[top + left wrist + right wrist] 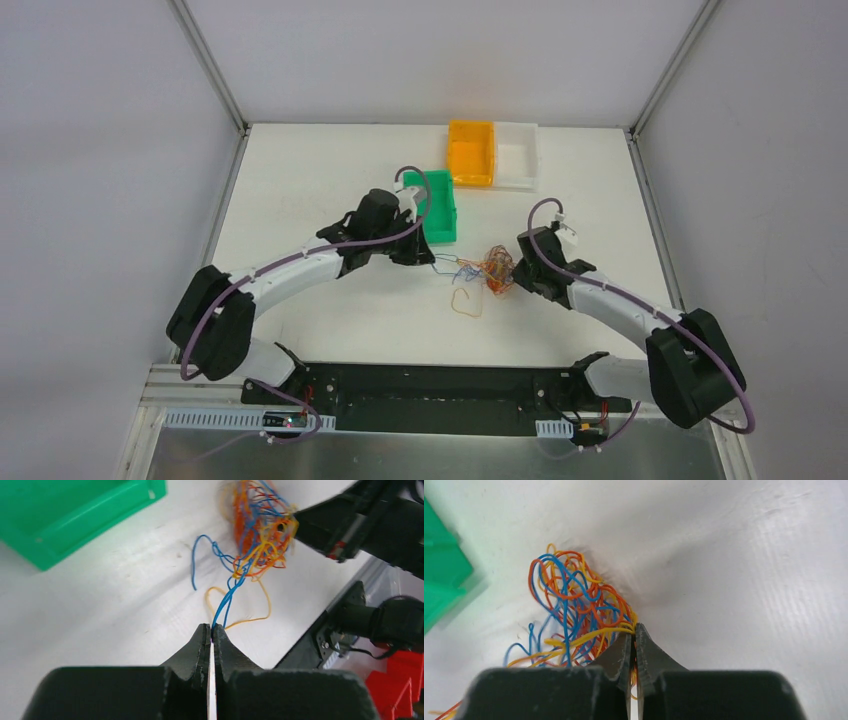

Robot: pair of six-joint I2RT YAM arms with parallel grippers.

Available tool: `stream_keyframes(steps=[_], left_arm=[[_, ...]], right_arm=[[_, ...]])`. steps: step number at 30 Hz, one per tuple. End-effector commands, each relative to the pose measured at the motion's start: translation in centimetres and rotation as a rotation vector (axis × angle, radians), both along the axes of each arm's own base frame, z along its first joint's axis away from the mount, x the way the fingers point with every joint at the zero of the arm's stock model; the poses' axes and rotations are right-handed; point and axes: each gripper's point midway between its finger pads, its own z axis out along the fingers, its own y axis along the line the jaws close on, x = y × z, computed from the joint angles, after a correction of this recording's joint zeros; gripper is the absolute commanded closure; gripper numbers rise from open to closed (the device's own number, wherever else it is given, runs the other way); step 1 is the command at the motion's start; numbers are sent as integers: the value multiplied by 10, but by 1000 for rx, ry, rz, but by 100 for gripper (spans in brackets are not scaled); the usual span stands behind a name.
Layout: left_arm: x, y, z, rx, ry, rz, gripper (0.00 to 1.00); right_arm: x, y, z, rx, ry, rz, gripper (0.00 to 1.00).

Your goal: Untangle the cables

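Two opposite grips let me pull the cables apart: left end effector clamps blue strands, right end effector apparently yellow.

My left tool and right tool: matt black plastic, grainy along the edges. The thin orange, blue and yellow cables wear smooth, shiny plastic coating. Glossy green plastic bin; smooth white surface, faintly sheened.
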Motion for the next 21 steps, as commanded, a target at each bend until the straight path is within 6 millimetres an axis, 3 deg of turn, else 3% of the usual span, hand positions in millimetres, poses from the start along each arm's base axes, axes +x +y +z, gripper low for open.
stream_keyframes(steps=[1, 6, 12, 14, 18, 21], left_arm=[[5, 52, -14, 164, -25, 139, 100], [-3, 82, -27, 271, -26, 204, 100], [-13, 87, -39, 289, 4, 193, 96], [-13, 86, -40, 292, 9, 182, 86], [-15, 80, -38, 303, -4, 157, 58], [-16, 76, -33, 312, -32, 145, 47]], right_arm=[[-7, -64, 14, -191, -11, -259, 100], [-6, -75, 32, -195, -67, -290, 98], [-4, -67, 54, -201, -118, -154, 91], [-4, -56, 59, -169, -124, -82, 76], [-6, -36, 71, -83, -154, 18, 41], [-7, -28, 80, -34, -187, 54, 36]])
